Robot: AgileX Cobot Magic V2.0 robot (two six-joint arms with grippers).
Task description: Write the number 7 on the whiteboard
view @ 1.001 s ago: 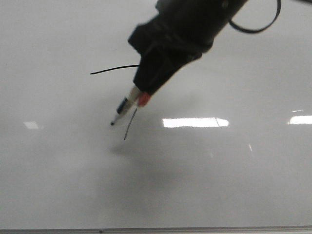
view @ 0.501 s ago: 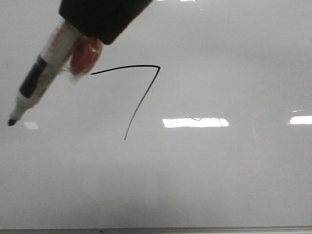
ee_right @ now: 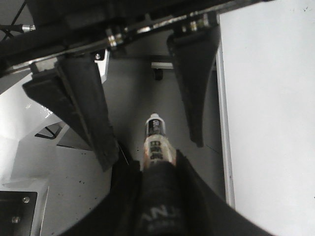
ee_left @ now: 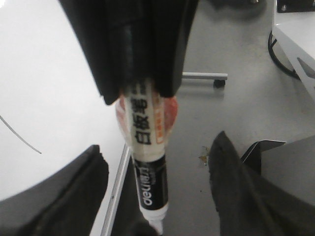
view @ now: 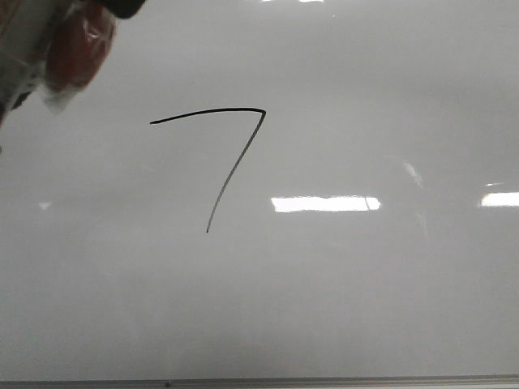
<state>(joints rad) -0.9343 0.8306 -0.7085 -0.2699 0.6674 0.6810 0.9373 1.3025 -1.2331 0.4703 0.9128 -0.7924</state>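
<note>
Front view shows the finished thin black hand-drawn number 7 on the glossy pale whiteboard, off beside the right tool, clamped on a light, rigid marker mid-barrel.

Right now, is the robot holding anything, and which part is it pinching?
Yes. The right gripper holds a whiteboard marker, clamped around the upper barrel, the tip end sticking out. The left gripper is open and holds nothing.
</note>
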